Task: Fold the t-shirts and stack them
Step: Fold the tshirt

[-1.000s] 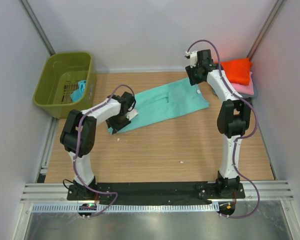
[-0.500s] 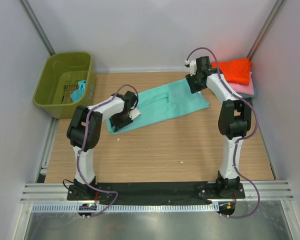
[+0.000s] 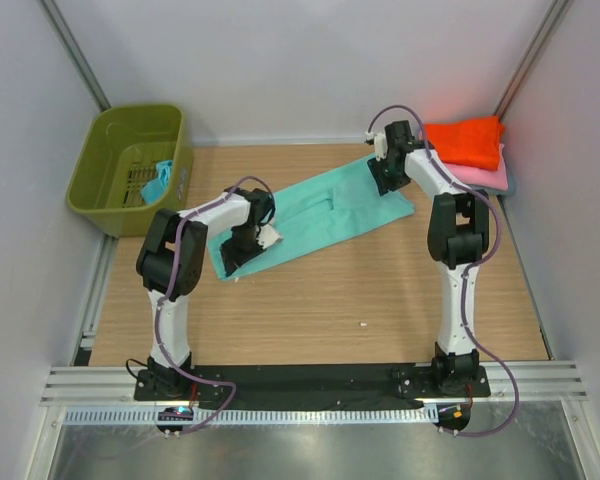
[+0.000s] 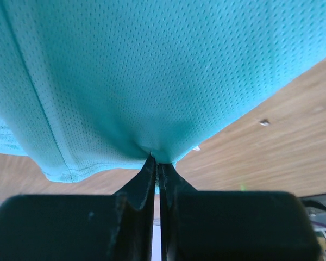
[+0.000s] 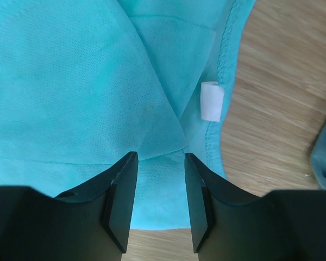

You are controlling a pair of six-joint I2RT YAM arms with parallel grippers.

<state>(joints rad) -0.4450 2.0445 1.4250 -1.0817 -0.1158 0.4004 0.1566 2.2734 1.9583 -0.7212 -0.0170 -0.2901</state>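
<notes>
Across wooden table point(image 3: 360, 290), teal mesh t-shirt point(image 3: 320, 208)

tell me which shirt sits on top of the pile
The orange shirt, in the far right corner: the pink shirt lies under it, while the teal shirt lies spread out apart from them.

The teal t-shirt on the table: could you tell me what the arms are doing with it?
The left gripper is shut on one end of the teal t-shirt, spread on the table. The right gripper is open over the other end, by the white label. An orange t-shirt lies folded on a pink one in the far right corner.
</notes>
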